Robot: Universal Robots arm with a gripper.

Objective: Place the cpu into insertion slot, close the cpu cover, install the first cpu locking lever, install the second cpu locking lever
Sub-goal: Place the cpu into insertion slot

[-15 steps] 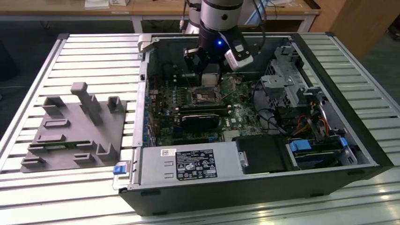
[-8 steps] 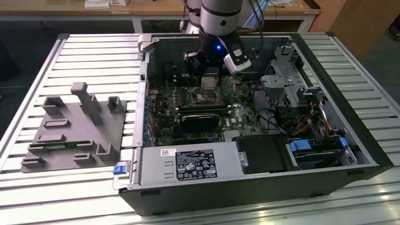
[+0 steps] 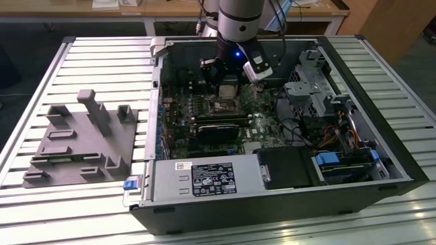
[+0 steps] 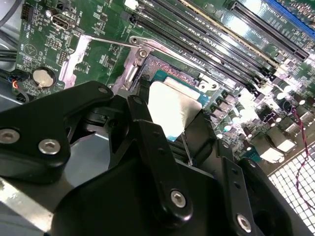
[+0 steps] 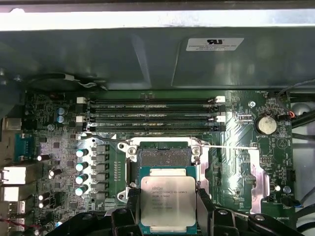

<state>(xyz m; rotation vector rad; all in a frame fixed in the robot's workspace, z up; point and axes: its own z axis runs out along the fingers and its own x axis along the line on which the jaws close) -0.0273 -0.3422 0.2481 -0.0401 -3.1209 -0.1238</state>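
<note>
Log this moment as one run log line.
pincer: shut on cpu | cpu: held off the board, not seated | insertion slot: uncovered, nothing in it

We see an arm point(image 3: 240, 10) that is a smooth silver-grey tube, banded by a dark ring point(image 3: 238, 20) in the exterior view. Below the tube we find a black wrist block point(image 3: 235, 48) with a small blue light point(image 3: 236, 53) glowing on its face. A pale, boxy unit point(image 3: 257, 69) is bolted to the block's side, and thin dark cables point(image 3: 201, 13) run alongside the tube. In the second wrist view we see the gripper point(image 4: 170, 118) built from glossy black links point(image 4: 44, 132) with rounded ends. Bright silver socket-head screws point(image 4: 49, 146) pin the links together. Its fingers point(image 4: 147, 142) are flat black bars, each carrying a screw of the same kind.
</note>
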